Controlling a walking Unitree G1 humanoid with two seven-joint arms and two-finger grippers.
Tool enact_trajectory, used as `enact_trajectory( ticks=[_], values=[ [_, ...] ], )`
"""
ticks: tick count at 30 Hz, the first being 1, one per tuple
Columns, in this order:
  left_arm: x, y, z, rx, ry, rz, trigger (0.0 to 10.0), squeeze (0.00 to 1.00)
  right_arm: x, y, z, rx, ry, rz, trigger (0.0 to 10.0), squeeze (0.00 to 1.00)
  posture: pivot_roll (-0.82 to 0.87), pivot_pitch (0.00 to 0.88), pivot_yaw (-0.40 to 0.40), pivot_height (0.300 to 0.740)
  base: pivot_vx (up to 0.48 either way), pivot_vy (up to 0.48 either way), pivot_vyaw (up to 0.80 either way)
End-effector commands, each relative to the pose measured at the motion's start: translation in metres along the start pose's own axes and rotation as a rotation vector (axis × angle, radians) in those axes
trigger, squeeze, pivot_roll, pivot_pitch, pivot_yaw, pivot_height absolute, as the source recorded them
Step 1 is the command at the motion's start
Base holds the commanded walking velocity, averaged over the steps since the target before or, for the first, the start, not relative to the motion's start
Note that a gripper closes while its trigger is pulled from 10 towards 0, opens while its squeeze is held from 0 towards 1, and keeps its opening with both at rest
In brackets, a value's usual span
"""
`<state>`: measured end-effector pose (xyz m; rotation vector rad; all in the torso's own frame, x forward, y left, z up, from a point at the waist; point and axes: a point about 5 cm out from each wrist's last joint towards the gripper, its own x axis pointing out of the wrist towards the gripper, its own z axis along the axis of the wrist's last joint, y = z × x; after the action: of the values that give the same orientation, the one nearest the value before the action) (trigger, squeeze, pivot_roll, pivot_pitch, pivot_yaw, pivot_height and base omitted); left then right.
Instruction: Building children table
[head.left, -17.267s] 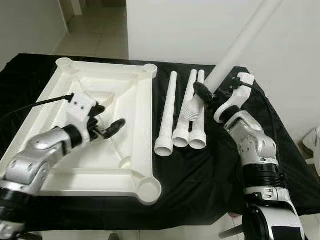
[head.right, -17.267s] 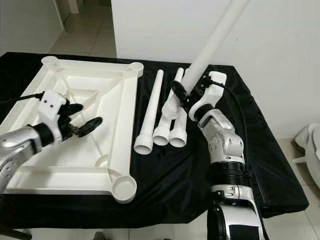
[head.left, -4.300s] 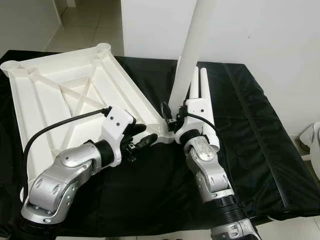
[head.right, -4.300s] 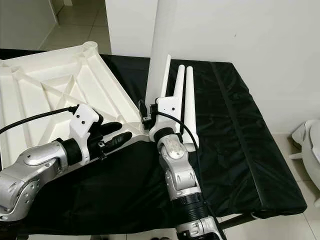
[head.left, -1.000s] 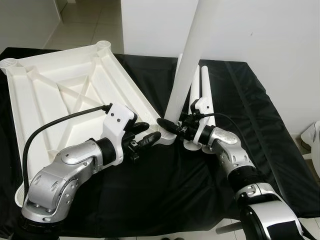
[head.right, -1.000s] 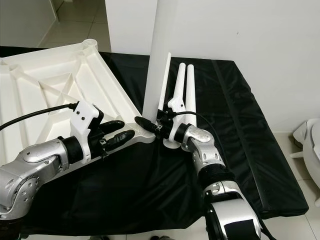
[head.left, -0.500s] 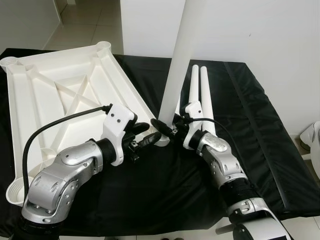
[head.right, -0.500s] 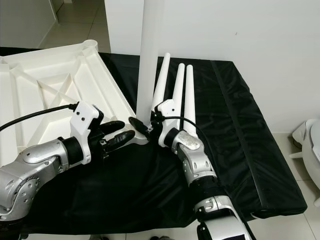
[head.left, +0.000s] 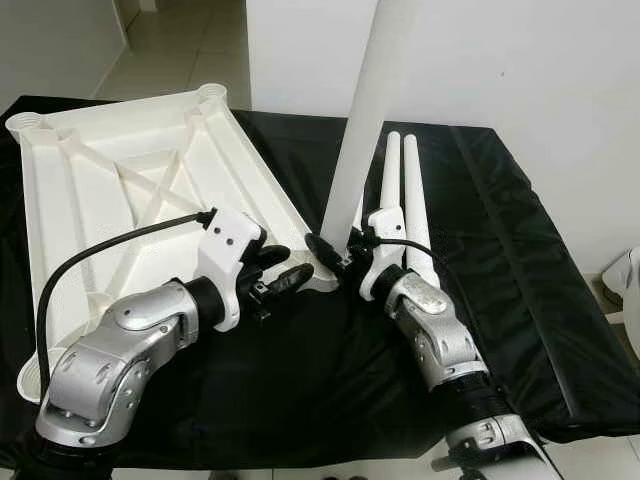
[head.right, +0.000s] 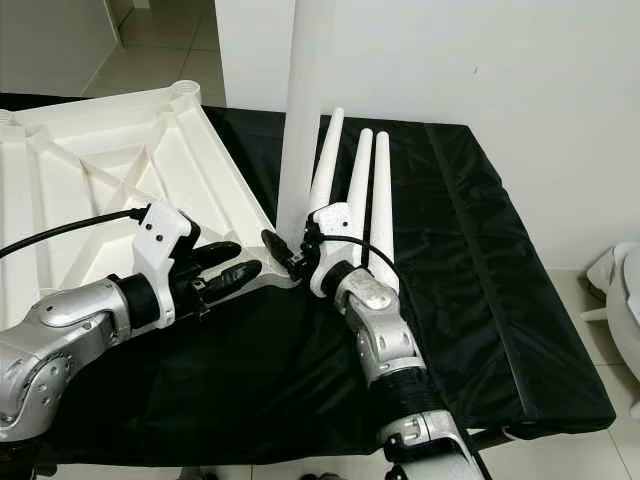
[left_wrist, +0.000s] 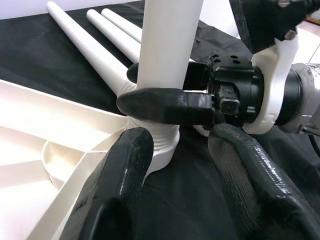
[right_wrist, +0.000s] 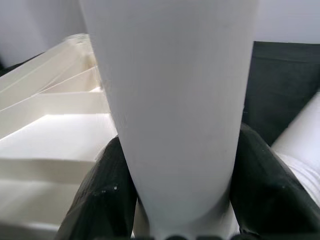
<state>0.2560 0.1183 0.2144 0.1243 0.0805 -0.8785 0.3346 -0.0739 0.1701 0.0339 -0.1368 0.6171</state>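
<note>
Upright, the white table leg (head.left: 362, 120) sits clamped in the right gripper (head.left: 328, 252); left gripper (head.left: 278, 274) spread, empty.

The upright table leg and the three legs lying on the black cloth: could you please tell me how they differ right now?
The upright leg stands nearly vertical with its threaded foot in the corner socket of the upturned tabletop; the three spare legs lie flat, side by side on the black cloth.
The right gripper is shut on the upright leg near its base; the spare legs are unheld.
The left gripper is open beside that corner.
All four are white tapered tubes.
</note>
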Motion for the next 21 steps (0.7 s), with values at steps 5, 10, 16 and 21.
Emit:
enact_trajectory(
  ticks=[5, 10, 16, 21],
  values=[
    [-0.002, 0.002, -0.001, 0.003, 0.006, 0.031, 10.0, 0.0, -0.007, -0.007, -0.005, 0.072, -0.007, -0.318, 10.0, 0.0, 0.04, 0.109, -0.087, 0.74, 0.0, 0.0, 0.0],
    [-0.002, 0.004, 0.0, 0.006, 0.006, 0.037, 10.0, 0.0, -0.005, -0.001, -0.007, 0.091, -0.01, -0.39, 10.0, 0.0, 0.04, 0.112, -0.083, 0.74, 0.0, 0.0, 0.0],
    [-0.003, 0.005, 0.001, 0.006, 0.004, 0.039, 10.0, 0.0, -0.004, 0.01, -0.01, 0.108, -0.005, -0.416, 10.0, 0.0, 0.04, 0.117, -0.08, 0.74, 0.0, 0.0, 0.0],
    [-0.003, 0.006, 0.001, 0.006, 0.003, 0.044, 10.0, 0.0, -0.004, 0.01, -0.008, 0.099, -0.012, -0.419, 10.0, 0.0, 0.03, 0.122, -0.076, 0.74, 0.0, 0.0, 0.0]
  ],
)
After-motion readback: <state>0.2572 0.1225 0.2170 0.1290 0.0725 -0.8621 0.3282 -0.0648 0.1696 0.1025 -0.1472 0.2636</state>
